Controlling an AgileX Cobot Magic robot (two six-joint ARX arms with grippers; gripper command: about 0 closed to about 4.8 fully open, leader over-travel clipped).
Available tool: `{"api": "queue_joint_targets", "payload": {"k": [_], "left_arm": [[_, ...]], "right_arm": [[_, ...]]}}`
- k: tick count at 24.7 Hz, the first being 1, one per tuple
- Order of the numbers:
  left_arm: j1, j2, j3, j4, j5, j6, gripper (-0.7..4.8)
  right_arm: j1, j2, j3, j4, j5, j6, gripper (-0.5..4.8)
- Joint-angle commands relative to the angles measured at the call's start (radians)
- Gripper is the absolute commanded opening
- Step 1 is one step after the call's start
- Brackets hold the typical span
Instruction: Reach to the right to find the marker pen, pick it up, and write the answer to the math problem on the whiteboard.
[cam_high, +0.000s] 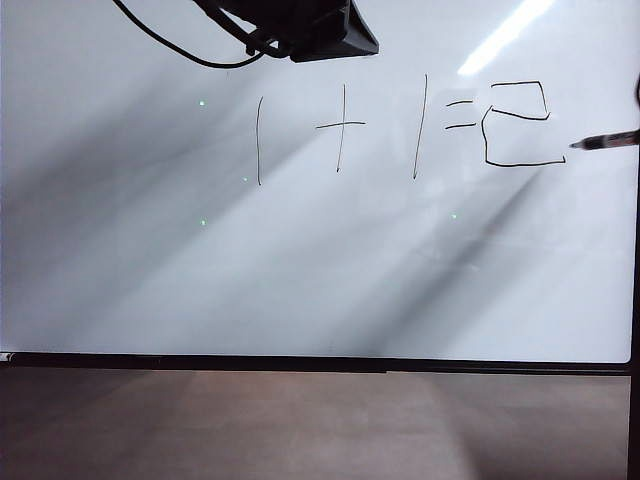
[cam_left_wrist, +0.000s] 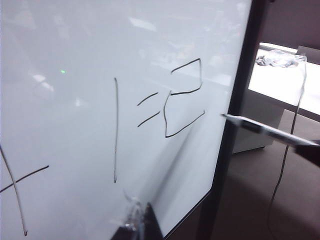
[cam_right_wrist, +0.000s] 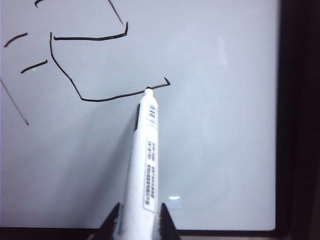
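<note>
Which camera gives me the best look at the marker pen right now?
The right wrist view: the marker pen runs full length from the right hand to its tip by the answer. The exterior view shows only its tip end at the whiteboard edge; the left wrist view shows it side-on.

Right gripper (cam_right_wrist: 140, 220) fingers (cam_right_wrist: 112, 222) clamping marker pen (cam_right_wrist: 142, 160), tip by the answer (cam_right_wrist: 100, 65), whiteboard (cam_right_wrist: 215, 125)

Marker pen (cam_right_wrist: 145, 160) tip beside answer (cam_high: 520, 125)
</note>
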Motion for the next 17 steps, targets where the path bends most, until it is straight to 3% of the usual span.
{"api": "queue_joint_targets", "payload": {"k": [1, 12, 17], "left_arm": [[-0.003, -0.005, 0.006, 0.006, 0.005, 0.001, -0.04], [-0.003, -0.005, 0.006, 0.000, 0.005, 0.001, -0.04], [-0.002, -0.005, 0.006, -0.002, 0.005, 0.001, -0.04]], "right_arm": [[0.000, -0.106, -0.047, -0.002, 0.035, 0.035, -0.02], [0.000, -0.563, -0.084, -0.338, 0.178, 0.023, -0.02], [0.000, -0.785, -0.084, -0.562, 0.181, 0.020, -0.02]]}}
